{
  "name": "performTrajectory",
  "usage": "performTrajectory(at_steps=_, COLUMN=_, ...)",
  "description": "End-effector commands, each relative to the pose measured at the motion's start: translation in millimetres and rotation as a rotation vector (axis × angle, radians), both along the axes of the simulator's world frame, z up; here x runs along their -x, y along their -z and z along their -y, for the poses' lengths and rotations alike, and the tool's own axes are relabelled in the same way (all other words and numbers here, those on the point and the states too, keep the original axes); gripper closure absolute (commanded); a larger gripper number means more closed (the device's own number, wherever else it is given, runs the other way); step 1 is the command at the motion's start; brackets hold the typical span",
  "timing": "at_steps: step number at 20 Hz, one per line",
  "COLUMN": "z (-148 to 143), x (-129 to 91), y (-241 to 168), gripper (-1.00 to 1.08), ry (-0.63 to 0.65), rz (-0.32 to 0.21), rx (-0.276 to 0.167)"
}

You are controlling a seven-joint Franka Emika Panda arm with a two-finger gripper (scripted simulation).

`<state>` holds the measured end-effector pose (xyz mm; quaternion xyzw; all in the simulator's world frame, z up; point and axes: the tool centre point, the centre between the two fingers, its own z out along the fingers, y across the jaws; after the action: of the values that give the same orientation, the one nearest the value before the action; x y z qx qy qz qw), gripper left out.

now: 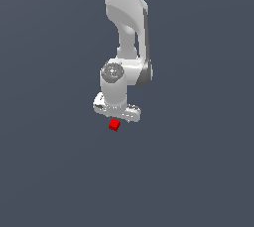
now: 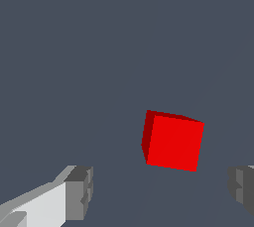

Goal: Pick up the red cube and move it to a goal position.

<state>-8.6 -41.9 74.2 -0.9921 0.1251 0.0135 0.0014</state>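
Note:
The red cube (image 1: 114, 125) is a tiny bright red block lying on the flat dark grey floor, directly below my white gripper (image 1: 117, 117) in the exterior view. In the wrist view the red cube (image 2: 173, 141) lies a little ahead of the gap between my two fingers. My gripper (image 2: 161, 191) is open, with one grey fingertip (image 2: 79, 191) on one side and the other fingertip (image 2: 242, 189) at the frame's edge. Neither finger touches the cube. The gripper holds nothing.
The white arm (image 1: 126, 28) reaches down from the top of the exterior view. The floor (image 1: 49, 171) is a plain dark grey surface with no other objects in view.

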Motion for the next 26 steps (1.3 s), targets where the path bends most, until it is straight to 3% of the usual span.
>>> performTrajectory(at_steps=1, z=7.0, x=-1.6, y=18.3, gripper=-0.92, ry=0.052, rz=0.009, rx=0.004)
performTrajectory(at_steps=10, z=21.5, x=-5.3, y=55.9, gripper=-0.92, ry=0.159, rz=0.027, rx=0.009)
performTrajectory(at_steps=19, z=20.7, x=-5.8, y=54.2, gripper=-0.92, ry=0.154, rz=0.026, rx=0.008)
performTrajectory(at_steps=20, z=20.7, x=-5.8, y=54.2, gripper=1.08, ry=0.154, rz=0.026, rx=0.008)
performTrajectory(at_steps=26, z=20.7, x=-5.8, y=54.2, gripper=1.08, ry=0.154, rz=0.026, rx=0.008)
